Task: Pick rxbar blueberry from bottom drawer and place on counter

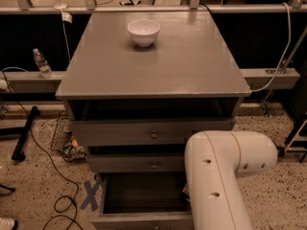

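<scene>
- End effector out of view past the bulky white robot arm [218,176], by the open grey wooden bottom drawer [139,198]; it is shut, its hold cannot be told
- Dark-wrapped rxbar blueberry unseen in that dark interior
- Risk: a blind reach clipping the drawer front

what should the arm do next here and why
Probably reach down into the right side of the bottom drawer: it stands open, no rxbar blueberry shows in its visible dark interior or on the counter, and the gripper is out of view, apparently behind the white arm at that side.
</scene>
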Controlling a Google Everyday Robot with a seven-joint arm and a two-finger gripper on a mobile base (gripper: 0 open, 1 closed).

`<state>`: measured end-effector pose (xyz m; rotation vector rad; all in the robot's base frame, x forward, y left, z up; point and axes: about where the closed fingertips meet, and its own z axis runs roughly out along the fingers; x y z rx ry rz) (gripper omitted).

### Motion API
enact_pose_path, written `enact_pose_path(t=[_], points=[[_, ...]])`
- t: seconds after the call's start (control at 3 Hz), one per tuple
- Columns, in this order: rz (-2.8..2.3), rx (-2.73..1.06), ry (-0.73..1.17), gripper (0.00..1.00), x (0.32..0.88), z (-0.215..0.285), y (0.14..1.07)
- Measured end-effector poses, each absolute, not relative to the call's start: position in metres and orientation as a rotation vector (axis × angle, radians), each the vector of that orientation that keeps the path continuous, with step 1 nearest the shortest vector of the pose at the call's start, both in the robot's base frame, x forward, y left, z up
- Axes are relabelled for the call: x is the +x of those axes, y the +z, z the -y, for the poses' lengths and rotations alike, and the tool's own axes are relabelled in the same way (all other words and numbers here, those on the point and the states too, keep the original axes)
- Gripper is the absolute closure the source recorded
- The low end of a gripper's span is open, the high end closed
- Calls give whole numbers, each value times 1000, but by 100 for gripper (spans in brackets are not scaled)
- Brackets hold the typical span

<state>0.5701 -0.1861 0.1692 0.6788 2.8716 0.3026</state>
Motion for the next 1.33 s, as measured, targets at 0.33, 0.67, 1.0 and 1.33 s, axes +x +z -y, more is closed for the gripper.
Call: enact_pose_path(t=[0.33,0.67,1.0,1.33], points=[[-2878,509,384,100,585,198,200],[-2876,507,517,100,582,207,223],[-2933,394,646,100,569,200,242],[-3030,218,651,100,543,198,240]])
